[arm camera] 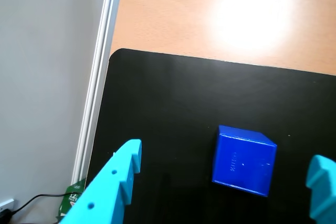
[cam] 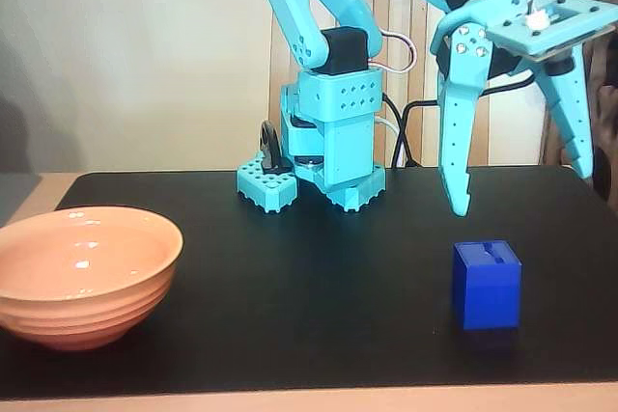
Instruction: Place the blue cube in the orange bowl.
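Note:
The blue cube (cam: 487, 284) stands on the black mat at the right front, with a notch on its top face. In the wrist view the cube (arm camera: 243, 160) lies between and just beyond the two fingertips. My turquoise gripper (cam: 521, 188) hangs open above and behind the cube, its jaws spread wide and not touching it; it also shows in the wrist view (arm camera: 227, 163). The orange bowl (cam: 82, 273) sits empty at the left front edge of the mat, far from the gripper.
The arm's turquoise base (cam: 323, 156) stands at the back middle of the black mat (cam: 319, 277), with cables behind it. The mat lies on a wooden table (arm camera: 220, 14). A wall and a white strip (arm camera: 97, 77) border the mat on one side.

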